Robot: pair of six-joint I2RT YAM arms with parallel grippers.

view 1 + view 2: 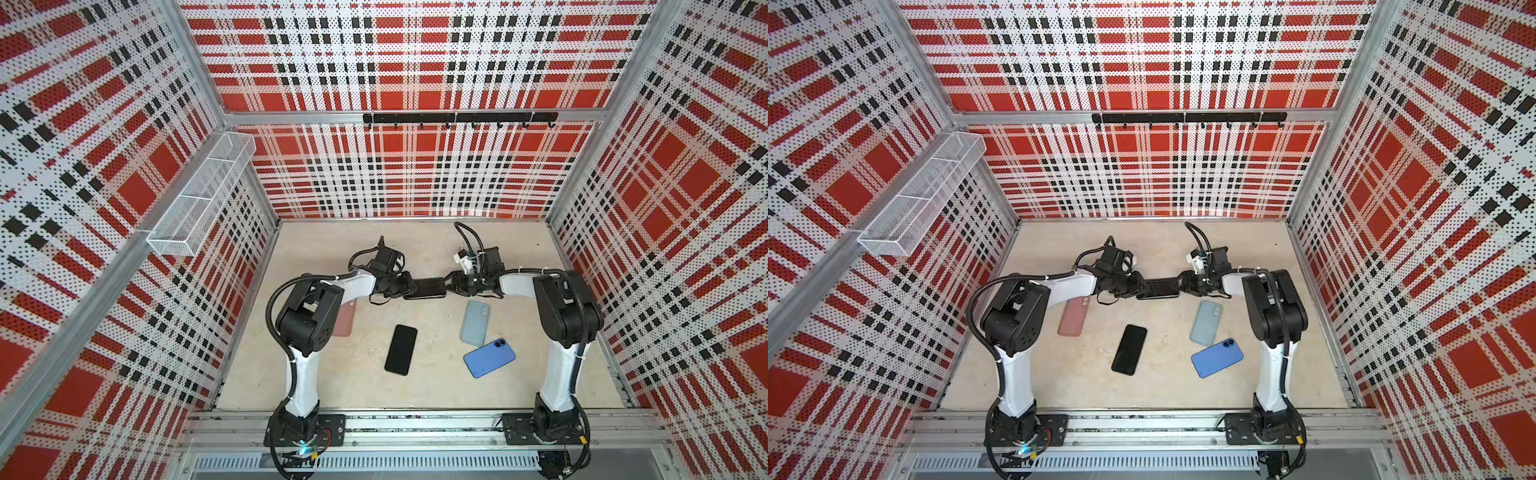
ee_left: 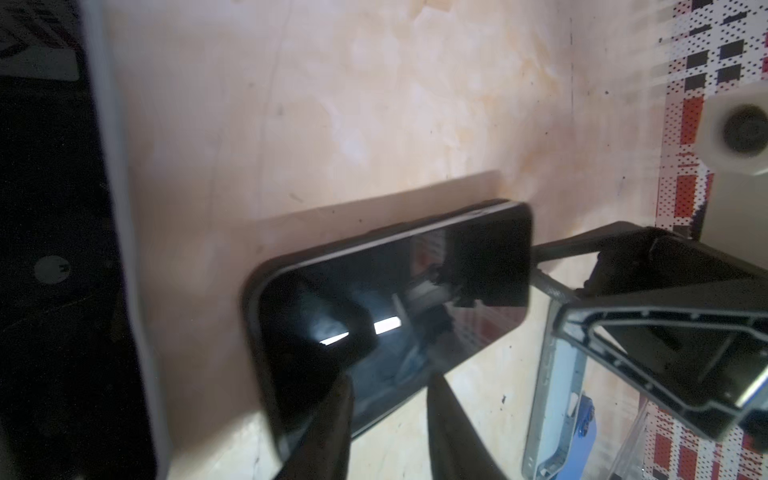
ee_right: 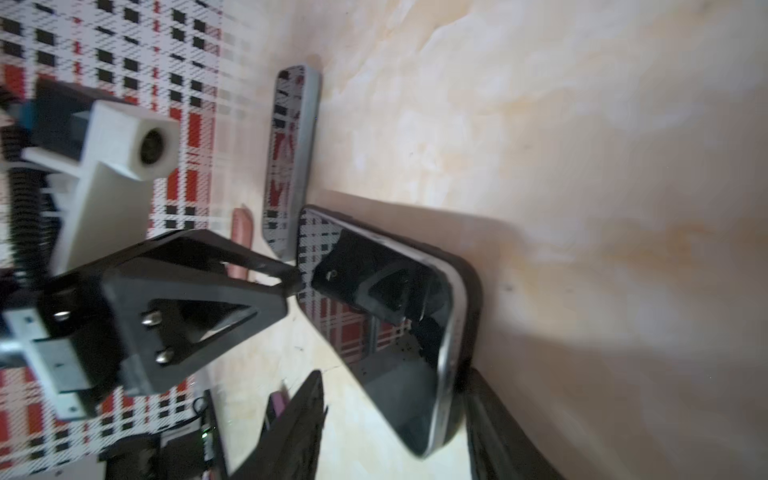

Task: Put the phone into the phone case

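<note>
**benchrat:** Which step is being worked here? The black phone [image 1: 424, 288] is seen lying flat, screen up, about midway between the counter's [image 1: 332, 249] side edges and somewhat nearer its far edge. A gripper is parked at each short end.

**yam_fan:** Seating, it'd be judged. The phone is already laid in the black case [image 3: 473, 291]. In the right wrist view, though, its silvery side is seen riding above the case rim, so it doesn't look snapped in all round.

**benchrat:** And how are the grippers set?

**yam_fan:** The left gripper [image 1: 410, 286] is partly spread, with its fingers [image 2: 332, 424] placed over the phone's left end. The right gripper [image 1: 446, 282] is spread too. The other end is bracketed by its fingers [image 3: 498, 436], one against the case and one clear of it. No firm pinch on anything can be made out.

**benchrat:** So what's called for next?

**yam_fan:** Probably the raised side has to be pressed down into the rim while the case is braced from the opposite end, so the pair isn't shoved along the counter. The pink case [image 1: 1073, 318], the loose black phone [image 1: 401, 350], the pale blue case [image 1: 475, 323] and the blue phone [image 1: 489, 358] are found nearer the near edge, well apart from the work.
</note>
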